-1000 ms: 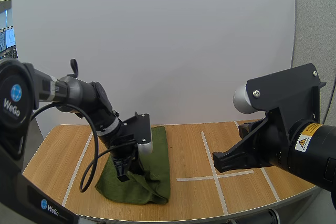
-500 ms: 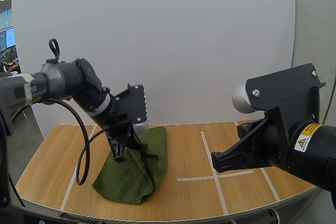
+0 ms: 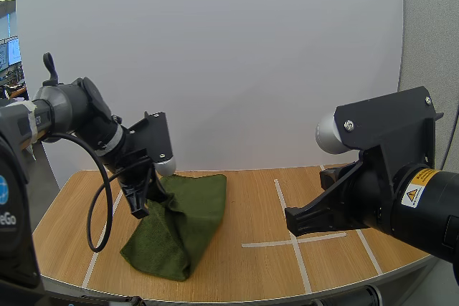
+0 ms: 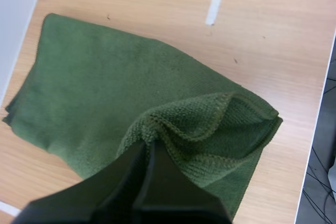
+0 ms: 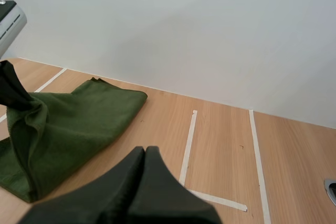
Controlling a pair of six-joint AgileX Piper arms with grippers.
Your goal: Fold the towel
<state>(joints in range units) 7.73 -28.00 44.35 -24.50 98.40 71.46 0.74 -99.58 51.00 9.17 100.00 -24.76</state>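
Observation:
A dark green towel point(image 3: 183, 216) lies on the left half of the wooden table point(image 3: 258, 198), one edge pulled up into a peak. My left gripper point(image 3: 140, 210) is shut on that raised edge, well above the table. In the left wrist view its fingers point(image 4: 146, 148) pinch a bunched fold of the towel point(image 4: 94, 93), while the rest lies flat beneath. My right gripper point(image 5: 145, 151) hangs shut over the table's right half, with nothing in it. Beyond it, the towel point(image 5: 79, 114) is held up by the left gripper point(image 5: 10, 92).
White tape lines point(image 3: 290, 227) mark out rectangles on the table, with one strip point(image 3: 100, 238) left of the towel. The table's rounded front edge point(image 3: 287, 295) runs close below the towel. My right arm's bulky black body point(image 3: 380, 177) hangs over the right side.
My left gripper has risen and swung to the left with the towel's edge in it, dragging the fold over and shifting the towel's bulk leftward. The right arm has barely moved.

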